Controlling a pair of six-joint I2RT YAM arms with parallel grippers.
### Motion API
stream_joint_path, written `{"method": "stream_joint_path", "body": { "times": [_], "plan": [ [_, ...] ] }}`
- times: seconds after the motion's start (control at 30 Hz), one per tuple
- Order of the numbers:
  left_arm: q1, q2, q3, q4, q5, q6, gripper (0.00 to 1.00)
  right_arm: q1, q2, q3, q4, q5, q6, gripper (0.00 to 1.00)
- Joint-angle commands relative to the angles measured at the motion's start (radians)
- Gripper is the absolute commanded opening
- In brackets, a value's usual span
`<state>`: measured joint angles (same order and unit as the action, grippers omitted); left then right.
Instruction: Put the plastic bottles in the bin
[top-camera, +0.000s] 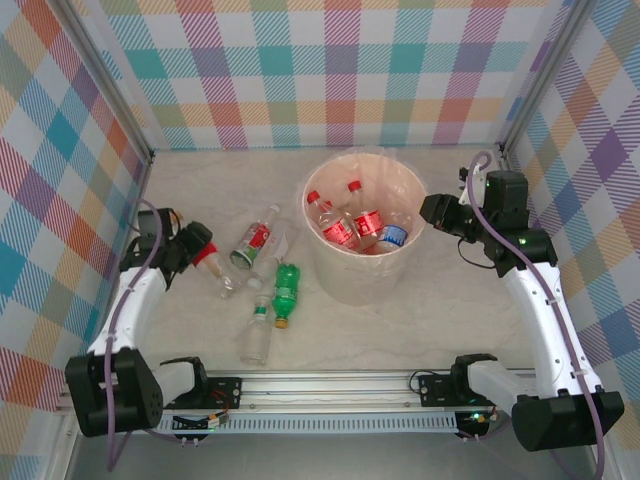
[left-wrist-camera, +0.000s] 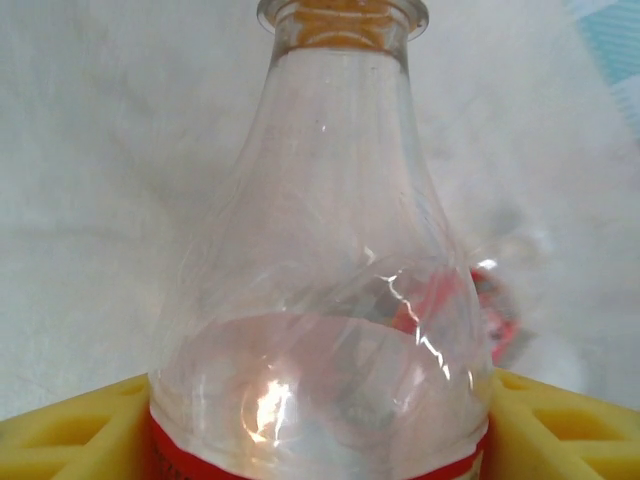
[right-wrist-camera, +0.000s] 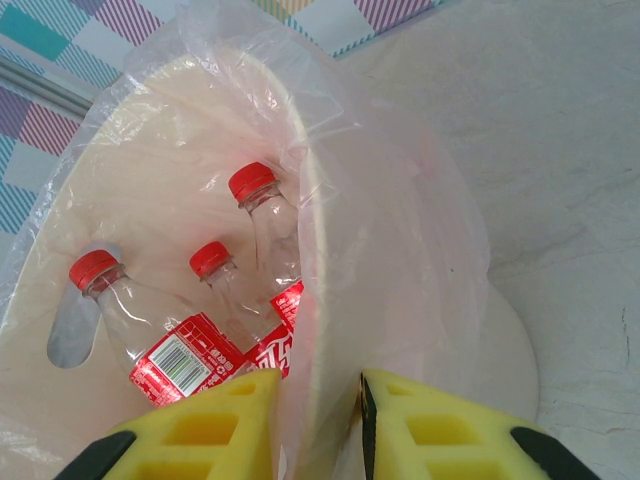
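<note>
Bin (top-camera: 365, 288) stands on the worktop (top-camera: 450, 330) a bit right of centre, with a clear liner (right-wrist-camera: 425, 230) folded over its rim. Three red-capped bottles (right-wrist-camera: 175, 355) lie inside, leaning against the wall, caps up. From above a blue-labelled bottle (top-camera: 392, 237) shows beside them in the bin.

Right hand (right-wrist-camera: 320, 395) is at the bin's right rim. One yellow pad (right-wrist-camera: 210, 425) is inside the wall and the other outside, clamped on the bin wall and liner.

Five bottles are left of the bin, four of them loose on the worktop:
- The red-and-green-labelled bottle (top-camera: 255, 240) lies just left of a clear one, on a slant, cap pointing to the back.
- The green bottle (top-camera: 287, 285) lies just below it, cap toward the near edge.
- The other clear bottle (top-camera: 257, 338) is nearest the arm bases, touching or just beside the green one.
- The orange-capped bottle (left-wrist-camera: 320, 250) is furthest left, held up off the worktop by the left hand.

Left hand (top-camera: 198, 248) is raised off the worktop, around the orange-capped bottle's red-labelled body. In the wrist view the yellow pads (left-wrist-camera: 70, 435) press on both flanks with no gap showing, so it is clamped on that bottle. The neck and cap point away from the hand, and a blurred clear shape with red lies past the bottle's shoulder.

Plaid walls (top-camera: 330, 70) close in the back and sides.
</note>
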<state>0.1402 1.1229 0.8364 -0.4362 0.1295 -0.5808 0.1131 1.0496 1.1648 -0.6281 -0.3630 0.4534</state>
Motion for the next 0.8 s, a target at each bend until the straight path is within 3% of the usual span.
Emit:
{"method": "stream_joint_path", "body": {
  "times": [0.0,0.17,0.27,0.43,0.73,0.77],
  "plan": [
    [0.004,-0.073,0.111,-0.111,-0.031,0.062,0.65,0.026,-0.007,0.011,-0.054,-0.023,0.004,0.27],
    [-0.03,-0.13,0.295,-0.151,0.001,0.074,0.6,0.042,-0.005,0.014,-0.06,-0.008,0.01,0.27],
    [-0.099,-0.14,0.403,-0.134,-0.006,0.071,0.54,0.051,-0.003,0.016,-0.066,0.009,0.012,0.27],
    [-0.29,-0.096,0.534,0.003,-0.048,0.038,0.42,0.063,-0.011,0.017,-0.055,0.025,0.026,0.27],
    [-0.643,0.113,0.747,0.189,-0.118,0.147,0.27,0.083,-0.005,0.021,-0.046,0.039,0.032,0.27],
    [-0.671,0.139,0.767,0.191,-0.126,0.165,0.22,0.086,-0.003,0.021,-0.043,0.039,0.033,0.27]
  ]
}}
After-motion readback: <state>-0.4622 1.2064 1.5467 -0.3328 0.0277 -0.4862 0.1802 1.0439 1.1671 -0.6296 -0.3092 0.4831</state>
